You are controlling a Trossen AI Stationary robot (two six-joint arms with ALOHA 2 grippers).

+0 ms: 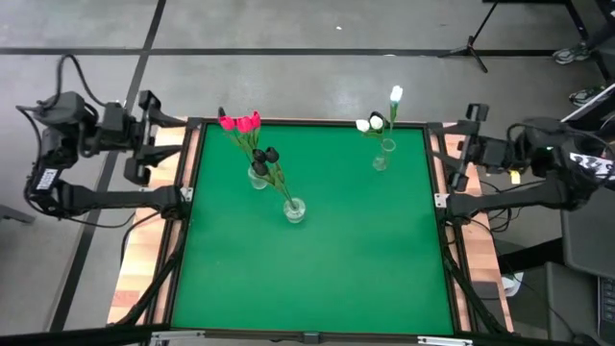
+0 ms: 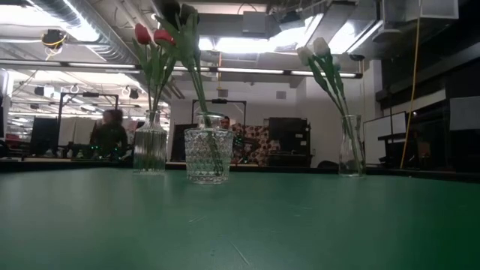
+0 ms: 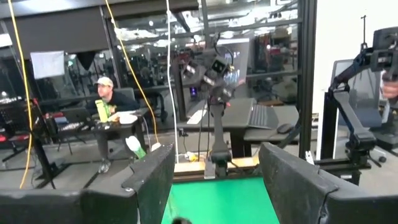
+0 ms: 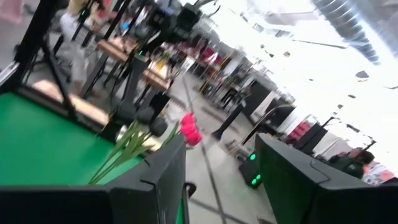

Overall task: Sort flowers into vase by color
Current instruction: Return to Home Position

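Tulips (image 1: 240, 122): standing in vases (image 1: 294, 210) toward twelve o'clock; likely light, bendy, pinching mid-stem suits. Left gripper (image 3: 214, 163), right gripper (image 4: 221, 155): both partly open, holding nothing.

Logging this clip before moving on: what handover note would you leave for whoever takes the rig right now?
Left gripper open, empty, left of the table.
Right gripper open, empty, right of it.
Pink tulips in the left vase, black tulips in the middle vase, white tulips in the right vase.
No stems lie on the table.
Sorting looks unfinished; a black tulip is still among the pink ones and another among the white.
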